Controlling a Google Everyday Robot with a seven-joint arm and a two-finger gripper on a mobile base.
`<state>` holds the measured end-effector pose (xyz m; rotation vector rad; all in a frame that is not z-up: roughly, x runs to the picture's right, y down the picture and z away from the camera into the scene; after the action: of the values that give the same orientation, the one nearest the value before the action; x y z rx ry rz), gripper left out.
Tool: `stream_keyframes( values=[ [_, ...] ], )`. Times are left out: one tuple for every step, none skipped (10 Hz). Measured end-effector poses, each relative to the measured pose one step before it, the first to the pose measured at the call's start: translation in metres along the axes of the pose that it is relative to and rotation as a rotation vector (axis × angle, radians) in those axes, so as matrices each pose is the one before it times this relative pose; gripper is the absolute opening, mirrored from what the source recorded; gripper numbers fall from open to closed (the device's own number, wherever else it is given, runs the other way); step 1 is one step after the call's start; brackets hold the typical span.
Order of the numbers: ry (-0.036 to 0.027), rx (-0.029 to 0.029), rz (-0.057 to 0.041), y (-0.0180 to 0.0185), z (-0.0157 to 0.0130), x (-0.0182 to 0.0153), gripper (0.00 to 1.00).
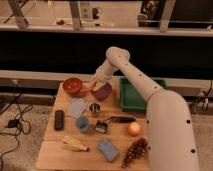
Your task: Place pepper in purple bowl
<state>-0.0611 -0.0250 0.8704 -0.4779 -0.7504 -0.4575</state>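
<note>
The purple bowl (103,92) stands at the back middle of the wooden table, right of the red-orange bowl (73,86). My gripper (96,83) hangs at the purple bowl's back left rim, just above it, with the white arm reaching in from the right. The pepper shows in the gripper, sticking out to the left.
A green tray (138,96) stands right of the purple bowl. In front lie a pale blue lid (77,107), a metal cup (94,108), a blue cup (82,123), a black remote (59,120), a round orange fruit (133,129), grapes (134,149), a blue sponge (107,149) and a yellow corn cob (75,145).
</note>
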Motion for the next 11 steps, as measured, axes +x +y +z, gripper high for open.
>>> stream_keyframes(
  values=[
    [0.00446, 0.00213, 0.00372, -0.00132, 0.00012, 0.00660, 0.07],
    [0.00323, 0.00027, 0.00283, -0.00075, 0.00009, 0.00445, 0.07],
    [0.00417, 0.00077, 0.00445, -0.00096, 0.00041, 0.00771, 0.07],
    [0.00498, 0.00474, 0.00620, 0.00012, -0.00152, 0.01008, 0.07],
    [0.00393, -0.00036, 0.00708, 0.00192, -0.00181, 0.00951, 0.07],
    [0.00325, 0.00185, 0.00268, -0.00127, 0.00006, 0.00780, 0.07],
    [0.00107, 0.00389, 0.00087, -0.00199, 0.00131, 0.00284, 0.07],
    [-0.00107, -0.00212, 0.00136, -0.00093, 0.00126, 0.00264, 0.07],
    [0.00061, 0.00101, 0.00303, 0.00005, 0.00136, 0.00288, 0.07],
    [-0.00042, -0.00403, 0.00064, 0.00136, -0.00064, 0.00022, 0.07],
    [0.00075, -0.00044, 0.00077, 0.00052, -0.00005, 0.00067, 0.11]
  ],
)
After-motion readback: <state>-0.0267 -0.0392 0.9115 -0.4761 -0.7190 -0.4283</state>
